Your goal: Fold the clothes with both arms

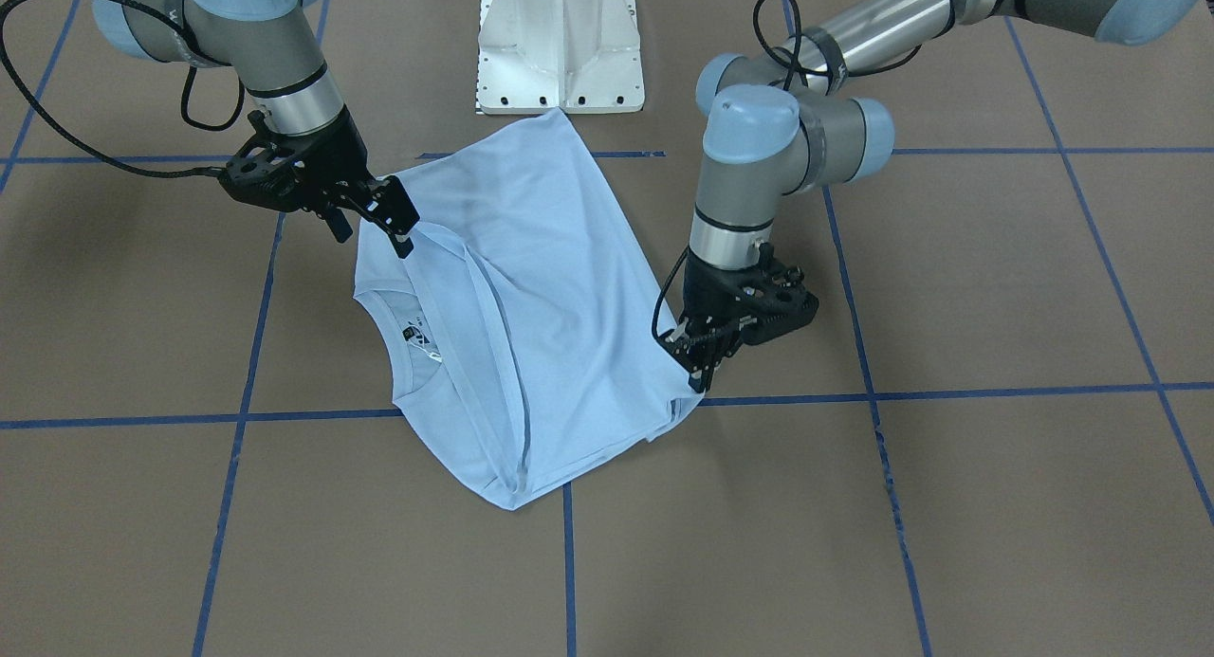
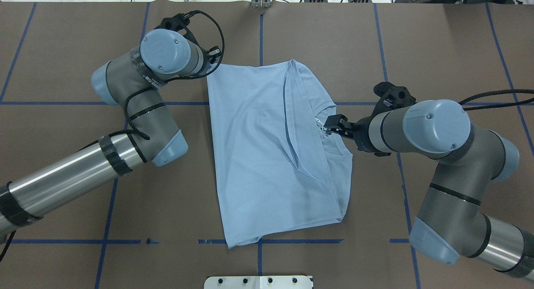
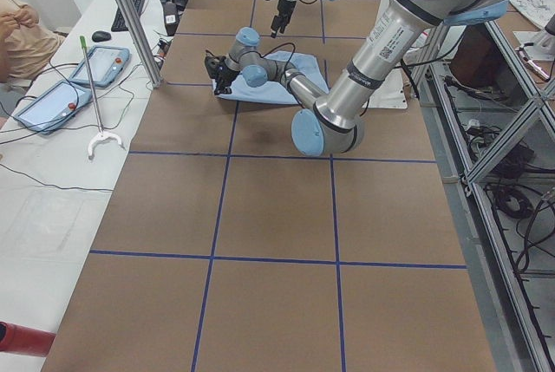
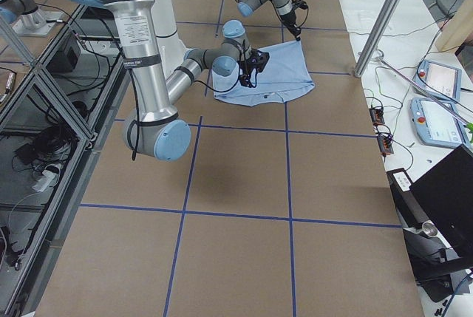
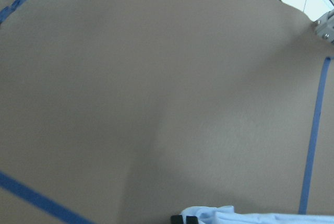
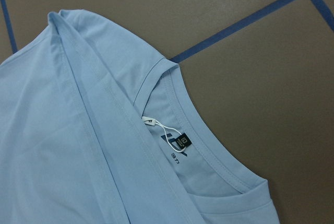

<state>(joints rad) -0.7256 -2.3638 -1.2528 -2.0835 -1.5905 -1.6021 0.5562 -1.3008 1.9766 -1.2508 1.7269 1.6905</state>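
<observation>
Light blue T-shirt [image 2: 258, 155] is lying part-folded mid-worktop [image 2: 438, 51], one claw working at each side.
Its near corner is sitting close to the white pedestal [image 2: 258, 282]. Further out, the right claw [image 2: 331, 125] is hanging at the collar edge by the black neck label [image 6: 183, 141]; it's spread, not gripping. At the far corner, the left claw [image 1: 700, 377] is pinching bunched fabric, tips pointing down at the worktop.
</observation>
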